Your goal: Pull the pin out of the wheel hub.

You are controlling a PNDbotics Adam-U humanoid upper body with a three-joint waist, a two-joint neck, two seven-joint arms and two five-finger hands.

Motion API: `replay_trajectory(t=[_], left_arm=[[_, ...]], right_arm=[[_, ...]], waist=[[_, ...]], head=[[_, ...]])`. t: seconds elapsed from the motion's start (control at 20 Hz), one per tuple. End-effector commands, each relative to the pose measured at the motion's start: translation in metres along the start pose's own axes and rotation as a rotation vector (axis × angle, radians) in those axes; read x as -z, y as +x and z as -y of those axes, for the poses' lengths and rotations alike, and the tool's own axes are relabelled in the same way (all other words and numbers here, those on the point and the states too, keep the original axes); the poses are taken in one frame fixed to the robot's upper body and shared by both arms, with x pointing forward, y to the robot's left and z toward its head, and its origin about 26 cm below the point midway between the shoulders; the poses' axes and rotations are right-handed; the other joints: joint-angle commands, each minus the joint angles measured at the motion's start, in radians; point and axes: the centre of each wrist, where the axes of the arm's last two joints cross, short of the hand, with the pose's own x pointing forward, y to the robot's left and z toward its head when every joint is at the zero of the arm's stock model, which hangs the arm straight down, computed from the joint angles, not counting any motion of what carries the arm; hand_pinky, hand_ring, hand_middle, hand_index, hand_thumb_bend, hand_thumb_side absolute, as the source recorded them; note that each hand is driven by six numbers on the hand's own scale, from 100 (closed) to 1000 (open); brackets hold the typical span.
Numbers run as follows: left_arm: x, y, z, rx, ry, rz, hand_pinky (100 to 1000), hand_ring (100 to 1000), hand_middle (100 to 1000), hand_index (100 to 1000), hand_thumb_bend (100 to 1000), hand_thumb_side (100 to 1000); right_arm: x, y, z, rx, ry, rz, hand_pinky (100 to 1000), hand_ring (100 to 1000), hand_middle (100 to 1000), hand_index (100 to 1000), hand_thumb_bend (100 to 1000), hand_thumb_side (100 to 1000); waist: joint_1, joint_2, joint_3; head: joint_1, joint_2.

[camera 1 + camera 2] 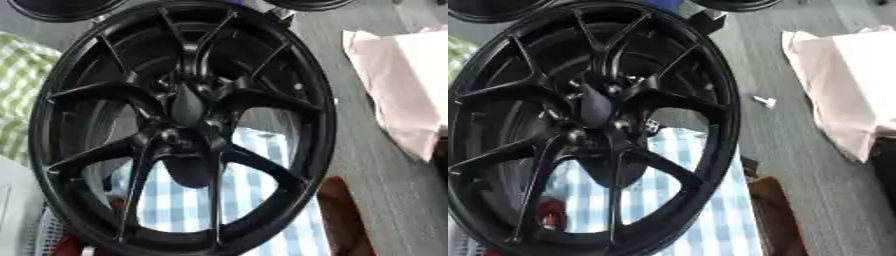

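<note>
Green checked cloth [16, 95] peeks out far left, then the big black wheel hub [184, 125] fills most of the shot, standing over a blue checked cloth [254, 200]. Can't make out a pin at its centre. A small white piece [765, 101] lies on the grey floor beside a pink cloth [398, 85]; neither robot hand is in shot, so can't tell their state.

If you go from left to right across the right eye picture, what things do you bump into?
Black wheel → small white thing on the grey floor → pink cloth.
</note>
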Motion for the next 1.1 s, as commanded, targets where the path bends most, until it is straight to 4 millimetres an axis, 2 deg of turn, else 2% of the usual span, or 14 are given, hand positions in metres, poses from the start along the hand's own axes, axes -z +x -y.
replay_trajectory(t=[0.05,0.15,0.25,0.3,0.35,0.4,0.45,0.5,0.6,0.95,1.1], left_arm=[[0.002,0.007,-0.004,0.007,0.017,0.028,676,619,624,709,567,635],[0.002,0.007,-0.004,0.005,0.02,0.029,676,619,625,709,568,635],[0.002,0.007,-0.004,0.002,0.02,0.029,676,619,625,709,569,635],[0.002,0.007,-0.003,0.001,0.021,0.029,676,619,625,709,569,635],[0.002,0.007,-0.003,0.0,0.021,0.029,676,619,625,710,569,634],[0.002,0.006,-0.003,-0.001,0.022,0.029,676,619,625,710,569,635],[0.001,0.006,-0.003,-0.001,0.024,0.028,676,619,625,709,569,635],[0.001,0.006,-0.003,-0.001,0.024,0.028,676,619,625,709,569,635],[0.001,0.006,-0.003,-0.002,0.025,0.028,676,619,625,709,570,635],[0.001,0.006,-0.003,-0.003,0.024,0.027,676,619,625,710,571,634],[0.001,0.006,-0.002,-0.006,0.02,0.028,676,619,625,710,572,634]], right_arm=[[-0.013,0.0,-0.003,-0.121,-0.08,-0.006,731,531,371,492,427,243],[-0.027,-0.009,-0.019,-0.191,-0.094,-0.053,745,549,408,527,422,221],[-0.039,-0.016,-0.033,-0.252,-0.108,-0.096,774,596,486,607,418,213],[-0.045,-0.018,-0.04,-0.284,-0.11,-0.115,785,616,512,636,410,167],[-0.051,-0.02,-0.047,-0.314,-0.106,-0.129,810,666,591,704,394,100],[-0.056,-0.021,-0.054,-0.336,-0.105,-0.139,826,703,633,742,448,212],[-0.062,-0.022,-0.059,-0.353,-0.11,-0.146,836,731,666,776,547,298],[-0.068,-0.023,-0.064,-0.366,-0.121,-0.154,846,752,695,799,623,317],[-0.077,-0.026,-0.072,-0.37,-0.153,-0.182,860,786,761,853,670,311],[-0.086,-0.033,-0.076,-0.337,-0.223,-0.221,861,788,785,859,683,290],[-0.081,-0.025,-0.076,-0.282,-0.299,-0.2,857,767,752,825,594,230]], waist=[[0.016,-0.02,-0.004],[0.02,-0.021,-0.005],[0.024,-0.022,-0.005],[0.025,-0.023,-0.005],[0.026,-0.022,-0.005],[0.027,-0.022,-0.005],[0.028,-0.022,-0.004],[0.028,-0.022,-0.004],[0.028,-0.023,-0.005],[0.028,-0.026,-0.006],[0.025,-0.027,-0.002]], head=[[0.028,-0.016],[0.044,-0.019],[0.055,-0.02],[0.06,-0.021],[0.064,-0.021],[0.068,-0.021],[0.071,-0.021],[0.074,-0.02],[0.077,-0.02],[0.081,-0.021],[0.08,-0.022]])
